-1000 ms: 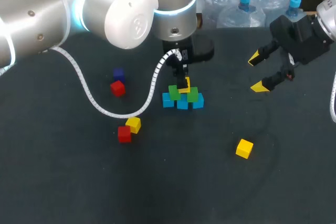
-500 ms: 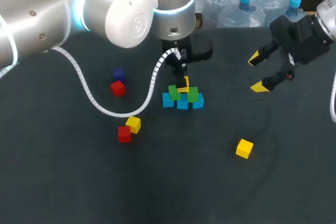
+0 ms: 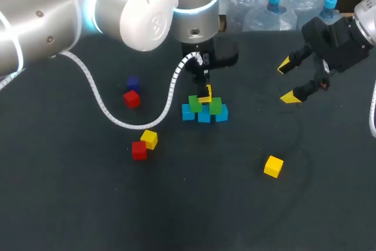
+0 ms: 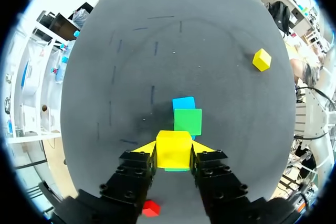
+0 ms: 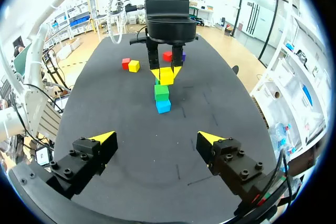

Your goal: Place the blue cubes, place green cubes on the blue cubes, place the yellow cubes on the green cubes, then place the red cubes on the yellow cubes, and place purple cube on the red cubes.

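Left claw (image 4: pixel 174 151) pinches the yellow cube (image 4: pixel 174 145) by opposite flat faces over the green cubes (image 4: pixel 188 121), looks light, rigid, maybe slick; right claw (image 3: pixel 287 80) spread wide

Our left gripper (image 5: pixel 166 71) stood over the cubes, ahead of our right gripper (image 5: pixel 157 139).
Our right gripper hung above the dark counter (image 5: pixel 220 95) with its fingers (image 5: pixel 104 139) spread wide. The left gripper clasped the held yellow cube (image 5: pixel 167 76) from both sides, directly above a green cube (image 5: pixel 161 92) and a blue cube (image 5: pixel 163 106). Beyond, a near red cube (image 5: pixel 125 63) touched a loose yellow cube (image 5: pixel 134 66); a far red cube (image 5: pixel 167 56) and a purple cube (image 5: pixel 182 56) lay behind the left gripper.
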Available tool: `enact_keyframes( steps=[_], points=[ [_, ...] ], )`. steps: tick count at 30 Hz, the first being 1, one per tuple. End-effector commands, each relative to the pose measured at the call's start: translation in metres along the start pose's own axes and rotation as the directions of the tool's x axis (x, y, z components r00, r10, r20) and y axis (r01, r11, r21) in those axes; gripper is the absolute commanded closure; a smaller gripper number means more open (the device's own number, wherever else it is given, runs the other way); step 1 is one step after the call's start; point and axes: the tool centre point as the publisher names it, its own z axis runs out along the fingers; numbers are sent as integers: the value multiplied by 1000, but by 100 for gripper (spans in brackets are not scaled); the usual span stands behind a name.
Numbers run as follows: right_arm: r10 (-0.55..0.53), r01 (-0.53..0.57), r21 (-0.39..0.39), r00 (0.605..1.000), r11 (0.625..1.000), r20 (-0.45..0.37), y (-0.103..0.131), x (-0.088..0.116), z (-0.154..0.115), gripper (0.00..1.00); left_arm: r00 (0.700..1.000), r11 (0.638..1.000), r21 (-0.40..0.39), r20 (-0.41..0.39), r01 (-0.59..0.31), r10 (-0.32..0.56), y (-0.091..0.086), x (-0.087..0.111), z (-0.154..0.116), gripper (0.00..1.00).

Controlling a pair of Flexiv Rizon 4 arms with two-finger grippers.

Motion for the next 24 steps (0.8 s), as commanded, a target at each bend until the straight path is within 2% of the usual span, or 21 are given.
enact_keyframes(
  steps=[1, 24],
  points=[
    [-1, 1, 0, 1000, 1000, 2, 0, 0, 0, 0, 1000, 1000, 7, -3, -4, 4, 2, -1, 0, 92],
    [-1, 1, 0, 1000, 1000, 2, 0, 0, 0, 0, 1000, 1000, 13, -4, -8, 8, -2, -3, 3, 87]
  ],
)
